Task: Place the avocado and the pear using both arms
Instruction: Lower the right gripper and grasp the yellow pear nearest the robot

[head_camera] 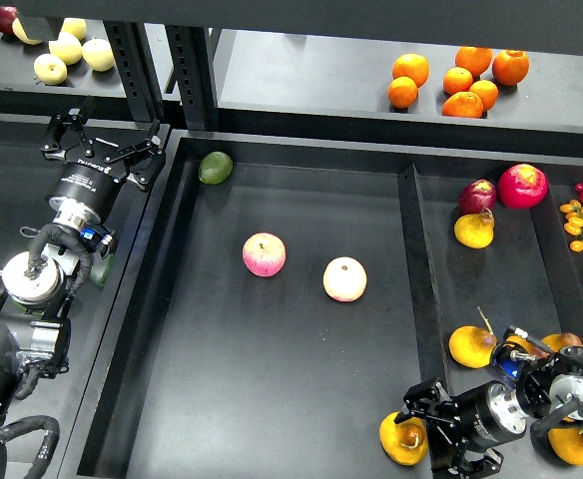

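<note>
A dark green avocado lies in the left bay, mostly hidden behind my left arm. My left gripper is open and empty, farther back near the tray's back left corner. A yellow-orange pear with a brown stem end lies at the front right of the middle tray. My right gripper is open, its fingers right against the pear's right side; I cannot tell whether they touch it.
A shorter green avocado and two pink-yellow apples lie in the middle tray. More yellow pears and red fruit fill the right bay. Oranges and pale apples sit on the back shelf.
</note>
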Controlling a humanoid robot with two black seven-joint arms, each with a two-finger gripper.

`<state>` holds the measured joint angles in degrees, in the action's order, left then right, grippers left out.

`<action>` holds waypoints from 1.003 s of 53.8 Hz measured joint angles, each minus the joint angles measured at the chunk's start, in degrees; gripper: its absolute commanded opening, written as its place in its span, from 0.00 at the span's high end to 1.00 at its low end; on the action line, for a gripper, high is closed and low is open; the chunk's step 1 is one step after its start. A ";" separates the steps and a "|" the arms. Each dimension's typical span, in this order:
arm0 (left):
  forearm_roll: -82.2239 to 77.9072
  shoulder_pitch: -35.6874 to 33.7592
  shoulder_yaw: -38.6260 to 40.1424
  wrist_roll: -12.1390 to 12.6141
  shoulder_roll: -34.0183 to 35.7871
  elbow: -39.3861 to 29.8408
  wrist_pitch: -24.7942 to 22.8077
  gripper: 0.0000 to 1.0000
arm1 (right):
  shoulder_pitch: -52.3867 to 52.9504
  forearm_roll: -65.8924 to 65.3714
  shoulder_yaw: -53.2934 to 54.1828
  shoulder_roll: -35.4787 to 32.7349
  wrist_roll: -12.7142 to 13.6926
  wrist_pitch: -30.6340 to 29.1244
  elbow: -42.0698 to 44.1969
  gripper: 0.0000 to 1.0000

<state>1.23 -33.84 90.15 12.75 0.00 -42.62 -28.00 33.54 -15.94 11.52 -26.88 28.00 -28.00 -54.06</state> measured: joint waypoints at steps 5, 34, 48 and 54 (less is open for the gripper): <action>0.00 0.01 0.01 0.00 0.00 -0.02 0.00 0.00 | -0.15 0.00 0.40 0.14 0.00 0.00 0.01 0.26; 0.00 0.51 0.01 0.00 0.00 -0.48 0.00 0.00 | -1.18 -1.38 4.04 0.22 0.00 0.00 0.41 0.59; 0.00 0.77 0.01 0.00 0.00 -0.77 0.00 0.00 | -1.32 -2.50 5.12 0.24 0.00 -0.03 0.78 0.70; 0.00 0.79 0.01 0.00 0.00 -0.79 0.00 0.00 | -1.42 -2.51 5.28 0.13 0.00 -0.03 0.88 0.79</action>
<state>1.23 -33.05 90.16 12.74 0.00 -43.41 -28.00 32.12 -18.44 16.80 -26.75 28.00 -28.02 -53.18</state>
